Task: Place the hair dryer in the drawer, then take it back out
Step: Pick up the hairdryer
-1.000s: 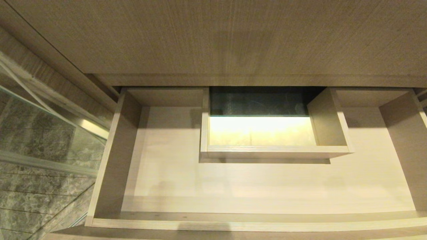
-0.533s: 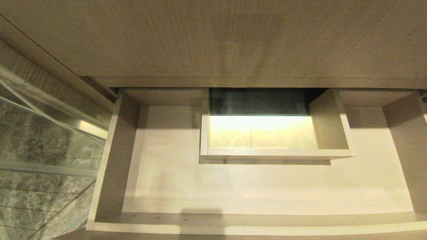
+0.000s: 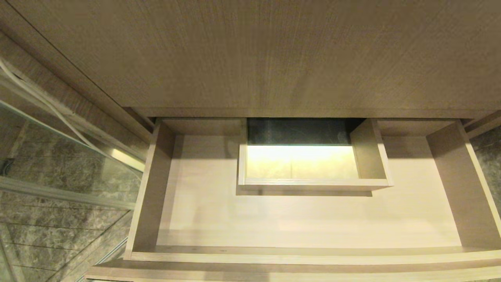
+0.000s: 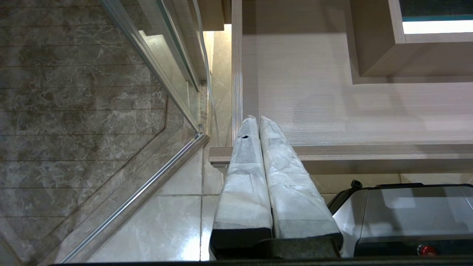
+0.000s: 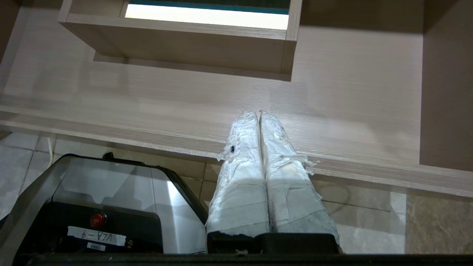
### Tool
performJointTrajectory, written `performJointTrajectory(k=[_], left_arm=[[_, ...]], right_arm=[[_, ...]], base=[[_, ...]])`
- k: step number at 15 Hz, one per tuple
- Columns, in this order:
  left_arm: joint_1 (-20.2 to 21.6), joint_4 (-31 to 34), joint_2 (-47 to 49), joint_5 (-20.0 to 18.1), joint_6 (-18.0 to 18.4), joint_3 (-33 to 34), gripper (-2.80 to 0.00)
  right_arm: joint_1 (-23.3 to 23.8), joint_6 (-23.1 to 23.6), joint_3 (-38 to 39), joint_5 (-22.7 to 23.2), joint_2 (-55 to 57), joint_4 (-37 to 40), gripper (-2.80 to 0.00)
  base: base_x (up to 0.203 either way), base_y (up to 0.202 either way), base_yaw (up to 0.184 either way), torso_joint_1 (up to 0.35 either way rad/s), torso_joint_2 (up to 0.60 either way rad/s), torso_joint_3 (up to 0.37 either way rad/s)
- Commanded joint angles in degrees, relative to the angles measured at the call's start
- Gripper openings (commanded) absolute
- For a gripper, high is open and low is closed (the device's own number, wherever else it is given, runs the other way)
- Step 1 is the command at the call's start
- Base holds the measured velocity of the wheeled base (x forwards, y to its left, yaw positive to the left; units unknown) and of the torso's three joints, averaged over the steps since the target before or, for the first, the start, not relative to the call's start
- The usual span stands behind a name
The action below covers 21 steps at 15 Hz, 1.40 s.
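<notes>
1. A white strip label (image 5: 97, 235) is sitting on the dark front of the robot base (image 5: 111, 199), just below a red button (image 5: 97, 220). Handwritten characters on it are showing upside down in the right wrist view; they are reading roughly as "VLA-9", though the letters cannot be told with certainty.
2. A smaller white sticker (image 5: 96, 246) is sitting just under that strip label, carrying fine print like a barcode, which is too small to read.
3. No other text, brand, number or sign is showing legibly on the drawer (image 3: 305, 219) or anywhere else in the views.
</notes>
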<state>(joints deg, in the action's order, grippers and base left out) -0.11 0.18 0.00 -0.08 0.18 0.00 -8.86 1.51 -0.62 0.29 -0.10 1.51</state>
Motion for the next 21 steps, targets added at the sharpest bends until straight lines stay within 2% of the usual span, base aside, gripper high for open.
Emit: performJointTrajectory(k=[1, 4, 9, 21], left_arm=[[0.0, 0.0, 0.0, 0.0, 0.0, 0.1, -2.80], [0.0, 0.0, 0.0, 0.0, 0.0, 0.1, -2.80], [-0.1, 0.0, 0.0, 0.0, 0.0, 0.1, -2.80], [0.0, 0.0, 0.0, 0.0, 0.0, 0.1, -2.80]], right_arm=[[0.0, 0.1, 0.0, 0.1, -2.2, 0.1, -2.80], [0.0, -0.1, 0.0, 0.0, -2.2, 0.0, -2.80], [0.0, -0.4, 0.0, 0.0, -2.2, 0.0, -2.80], [0.0, -0.5, 0.0, 0.0, -2.2, 0.0, -2.80]], base=[[0.000, 0.000, 0.000, 0.000, 0.00, 0.000], [0.000, 0.000, 0.000, 0.035, -0.06, -0.032], [0.000, 0.000, 0.000, 0.142, -0.41, -0.191], [0.000, 0.000, 0.000, 0.302, -0.51, -0.243]])
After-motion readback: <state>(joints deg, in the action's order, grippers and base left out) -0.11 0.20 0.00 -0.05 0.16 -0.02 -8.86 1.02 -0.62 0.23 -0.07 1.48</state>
